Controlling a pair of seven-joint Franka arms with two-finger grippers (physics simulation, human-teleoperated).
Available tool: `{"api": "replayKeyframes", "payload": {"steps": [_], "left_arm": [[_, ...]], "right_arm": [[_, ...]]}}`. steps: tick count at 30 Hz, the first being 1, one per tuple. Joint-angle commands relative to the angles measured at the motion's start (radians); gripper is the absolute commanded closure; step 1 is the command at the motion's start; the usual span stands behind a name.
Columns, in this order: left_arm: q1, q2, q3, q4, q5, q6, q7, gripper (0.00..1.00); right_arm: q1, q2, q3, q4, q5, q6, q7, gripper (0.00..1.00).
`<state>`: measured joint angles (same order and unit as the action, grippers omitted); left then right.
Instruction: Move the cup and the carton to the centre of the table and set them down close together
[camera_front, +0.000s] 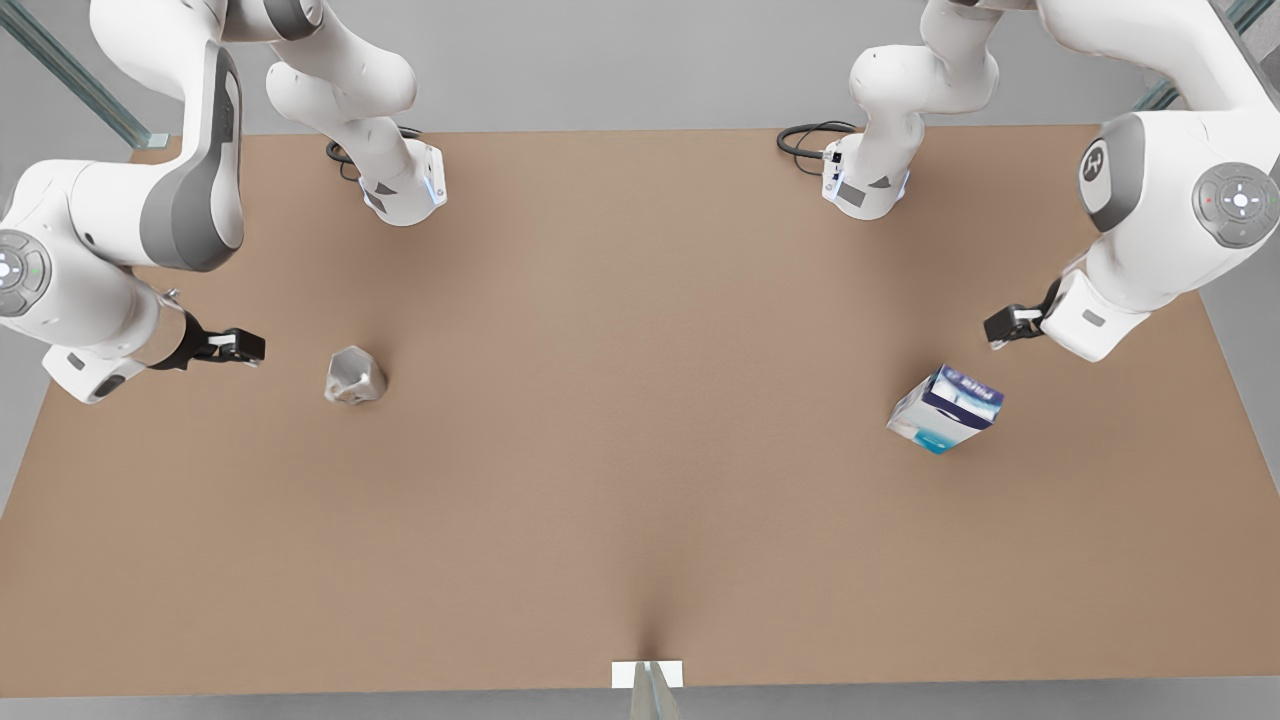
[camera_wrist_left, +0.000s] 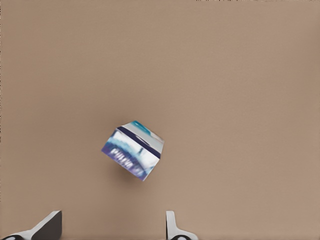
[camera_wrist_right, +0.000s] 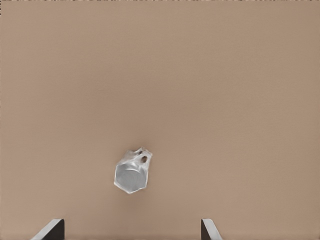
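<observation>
So going across the front view from its left: the right gripper (camera_front: 240, 347) hangs over the brown table (camera_front: 640, 500), just beside the cup (camera_front: 354, 376) on its outer side and not touching it. Its fingers are spread wide with nothing between them, and in the right wrist view you can see both fingertips (camera_wrist_right: 50, 229) apart with the cup (camera_wrist_right: 132, 171) sitting on the table beyond them. The cup is upright, well off toward the table's left end. Way over on the front view's right sits the carton (camera_front: 945, 408), turned at an angle, navy top up. The left gripper (camera_front: 1008, 326) hovers near it, just above and outward, also spread open and empty; the left wrist view shows the carton (camera_wrist_left: 133, 149) ahead of its fingertips (camera_wrist_left: 172, 227).
</observation>
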<state>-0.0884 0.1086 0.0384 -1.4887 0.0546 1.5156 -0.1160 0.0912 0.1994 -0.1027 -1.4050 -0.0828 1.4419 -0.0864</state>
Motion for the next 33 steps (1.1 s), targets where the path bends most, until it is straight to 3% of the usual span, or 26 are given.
{"api": "replayKeyframes", "payload": {"steps": [1, 3, 6, 10, 14, 21, 33], "left_arm": [[-0.008, 0.005, -0.003, 0.005, 0.002, -0.002, -0.007, 0.0], [-0.008, 0.023, -0.003, 0.021, 0.004, -0.006, -0.007, 0.0], [-0.007, 0.034, -0.003, 0.021, 0.002, -0.005, -0.01, 0.0], [-0.004, 0.036, -0.002, 0.021, 0.008, -0.017, -0.011, 0.0], [-0.011, 0.037, -0.002, 0.022, 0.011, -0.025, -0.011, 0.0], [-0.022, 0.053, -0.005, 0.021, 0.011, -0.028, -0.008, 0.0], [-0.022, 0.056, -0.005, 0.011, 0.01, -0.058, -0.014, 0.0]], "right_arm": [[-0.001, 0.002, 0.0, 0.0, 0.0, 0.0, 0.001, 0.0], [-0.027, 0.077, 0.0, -0.003, 0.002, 0.002, 0.005, 0.0], [-0.044, 0.109, 0.001, -0.155, 0.015, 0.052, 0.214, 0.0], [-0.05, -0.023, 0.006, -0.491, 0.058, 0.284, 0.306, 0.0], [-0.074, -0.075, 0.008, -0.704, 0.054, 0.506, 0.266, 0.0], [-0.097, -0.087, 0.008, -0.838, 0.052, 0.629, 0.136, 0.0], [-0.105, -0.048, 0.008, -0.89, 0.057, 0.68, 0.132, 0.0]]}}
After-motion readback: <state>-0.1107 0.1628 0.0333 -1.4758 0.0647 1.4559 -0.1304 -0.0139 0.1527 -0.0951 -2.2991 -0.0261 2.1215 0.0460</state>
